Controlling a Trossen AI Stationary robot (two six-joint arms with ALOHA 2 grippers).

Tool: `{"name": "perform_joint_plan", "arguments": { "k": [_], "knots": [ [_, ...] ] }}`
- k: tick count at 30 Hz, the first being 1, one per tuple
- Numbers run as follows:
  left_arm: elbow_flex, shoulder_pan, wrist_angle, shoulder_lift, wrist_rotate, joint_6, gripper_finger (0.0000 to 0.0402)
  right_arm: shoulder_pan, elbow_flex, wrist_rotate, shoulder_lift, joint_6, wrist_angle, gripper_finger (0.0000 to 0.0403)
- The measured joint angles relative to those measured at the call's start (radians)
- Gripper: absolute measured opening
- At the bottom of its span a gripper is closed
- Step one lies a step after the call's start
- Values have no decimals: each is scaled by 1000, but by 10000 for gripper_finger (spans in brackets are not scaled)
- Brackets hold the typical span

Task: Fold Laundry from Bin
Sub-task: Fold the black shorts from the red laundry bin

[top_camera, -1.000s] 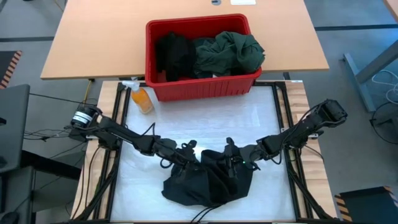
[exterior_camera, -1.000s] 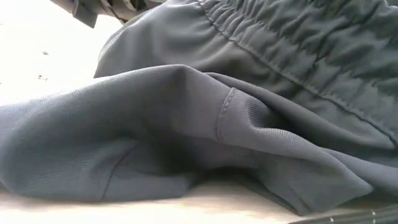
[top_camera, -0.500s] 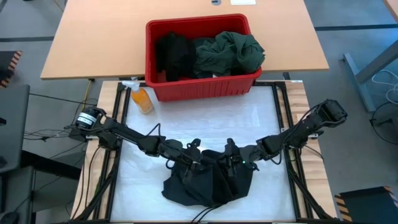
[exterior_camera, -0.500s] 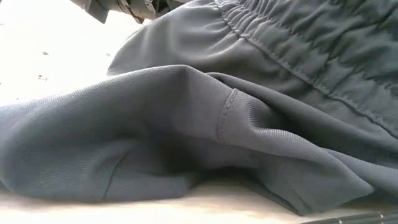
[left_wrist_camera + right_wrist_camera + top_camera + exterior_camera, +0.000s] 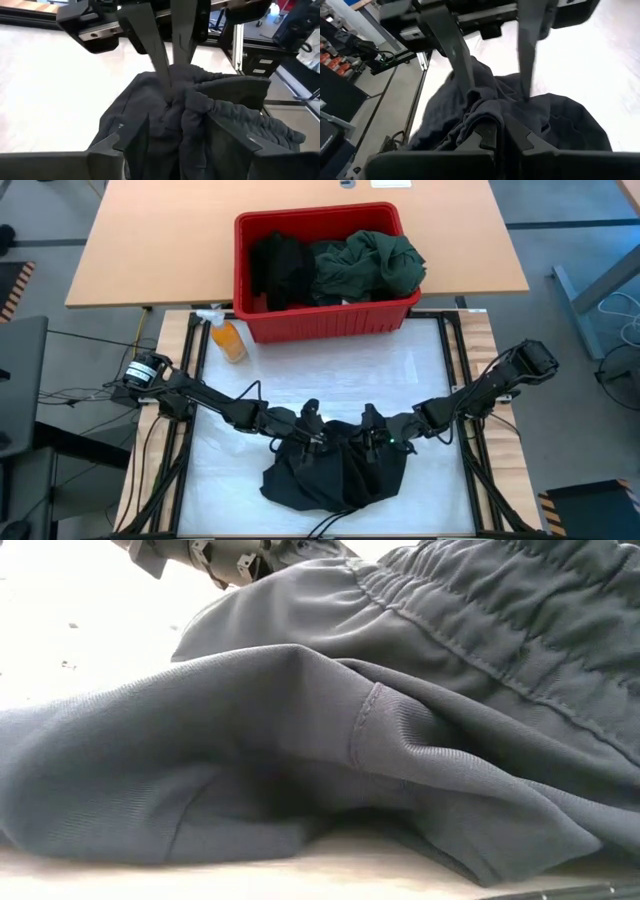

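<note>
A: So, from the high view: one dark garment (image 5: 335,470) sits bunched on the white surface (image 5: 330,380), not folded yet. The red bin (image 5: 325,315) behind it holds two more clumps, one black, one dark green shirt (image 5: 368,265).

B: Low view's just crumpled fabric and an elastic waistband (image 5: 470,620).

A: Left wrist view: left pincer (image 5: 172,130) spread, straddling a fold. Right wrist view: right pincer (image 5: 502,135) pressed together on cloth. Barely started, I'd say.
</note>
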Motion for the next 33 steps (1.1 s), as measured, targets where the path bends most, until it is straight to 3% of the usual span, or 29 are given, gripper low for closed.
{"name": "perform_joint_plan", "arguments": {
  "k": [6,18,23,28,33],
  "knots": [
    [0,6,8,0,-16,15,190,-3,0,-8,0,-37,38,29],
    [0,33,8,0,136,7,187,-37,0,-18,0,-83,93,28],
    [-1,34,62,1,153,30,133,-43,1,-26,0,-82,90,28],
    [-2,39,74,2,233,67,29,-42,3,-34,-2,-82,73,33],
    [-1,39,43,2,262,60,12,-52,3,-34,-2,-82,60,59]
  ]
}}
